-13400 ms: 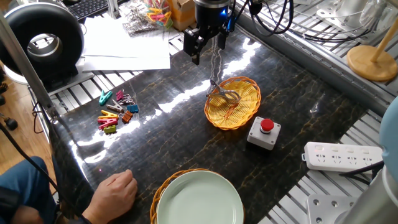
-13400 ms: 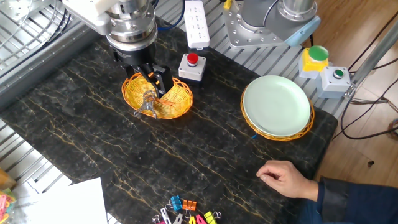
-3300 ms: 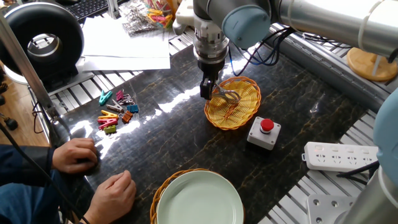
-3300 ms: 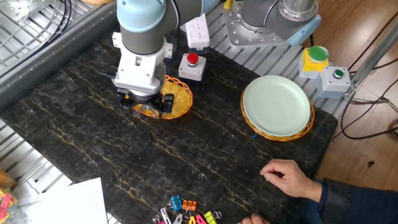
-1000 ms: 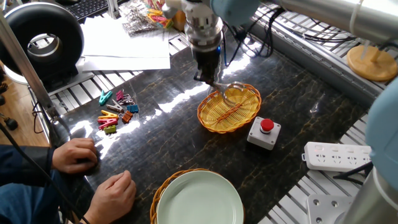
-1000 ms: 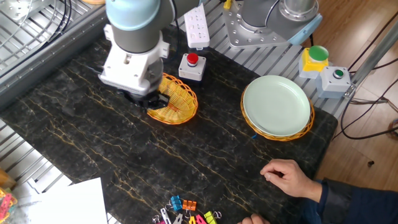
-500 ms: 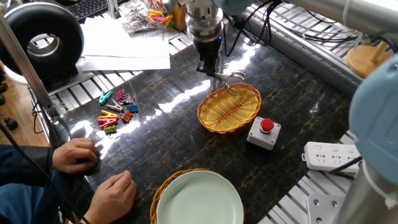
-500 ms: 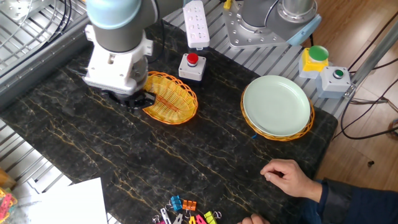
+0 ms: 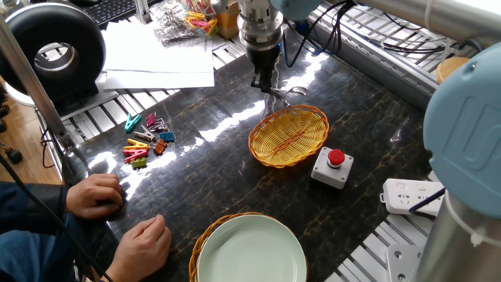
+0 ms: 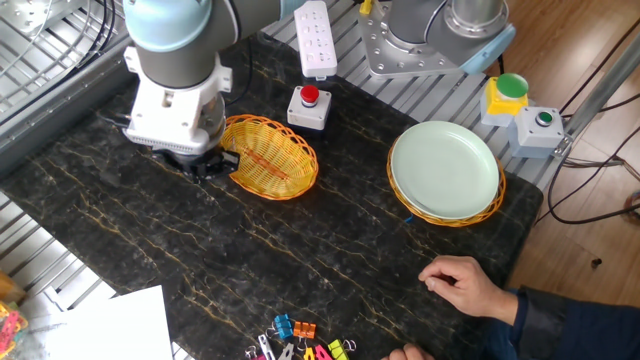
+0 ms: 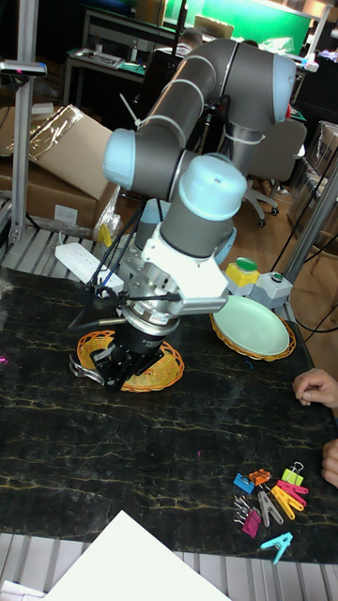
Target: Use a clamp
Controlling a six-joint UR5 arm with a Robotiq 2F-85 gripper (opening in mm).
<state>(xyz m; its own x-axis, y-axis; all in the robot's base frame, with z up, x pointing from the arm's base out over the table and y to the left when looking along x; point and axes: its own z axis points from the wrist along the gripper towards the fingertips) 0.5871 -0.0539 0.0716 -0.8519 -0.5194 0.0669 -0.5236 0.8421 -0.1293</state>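
We see the clamp (image 9: 283, 95), thin silvery looped wire, hanging just below the gripper (image 9: 266, 82), over the far rim of the yellow wicker basket (image 9: 288, 135). The fingers appear pinched shut on its upper end. We judge it light, springy and slick, so we would hold the arms near their joint. The red button box (image 9: 332, 166) sits just beside the basket.

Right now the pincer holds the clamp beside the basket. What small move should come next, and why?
Probably lift a little more. The pincer is shut on the clamp, which hangs just past the basket rim, low over the table. More height would keep its wire arms from snagging the wicker.
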